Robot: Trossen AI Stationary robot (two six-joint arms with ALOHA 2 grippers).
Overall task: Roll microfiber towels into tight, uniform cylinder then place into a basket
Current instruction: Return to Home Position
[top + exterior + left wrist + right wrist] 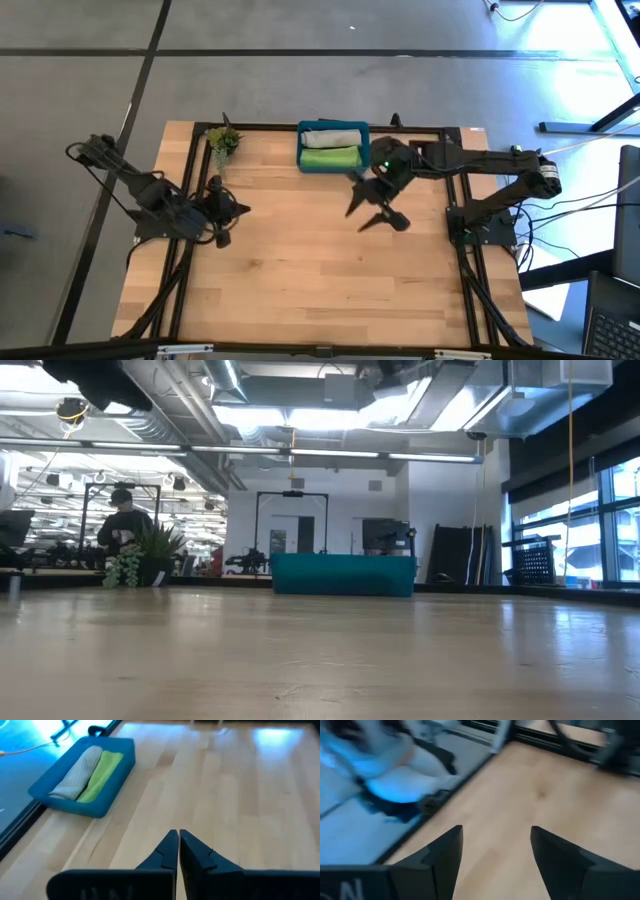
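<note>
Both towels are rolled and in the basket (301, 150), which sits at the far edge of the table (300, 280), about mid-width. Grey towel (332, 137) lies along the far side and green towel (330, 157) along the near side; the 2 rolls are parallel and touching. The left wrist view confirms it: basket (107, 805), grey towel (80, 772) and green towel (102, 772) side by side, filling most of the bin. In the low view only the teal wall of the basket (343, 575) shows, and the rolls are hidden behind it. Right end effector (370, 208) is over the table just in front of the basket's right corner, arm stretched in from the right side, fingers spread wide with nothing between them; its own wrist view shows the same (496, 832), with bare wood in the gap. Left end effector (240, 209) is parked over the left part of the table, well apart from the basket, fingers pressed together and holding nothing (178, 834). Plant sprig (223, 142) stands at the far left corner, near the basket but not touching it. A person (122, 520) is in the room behind, far off the table.
</note>
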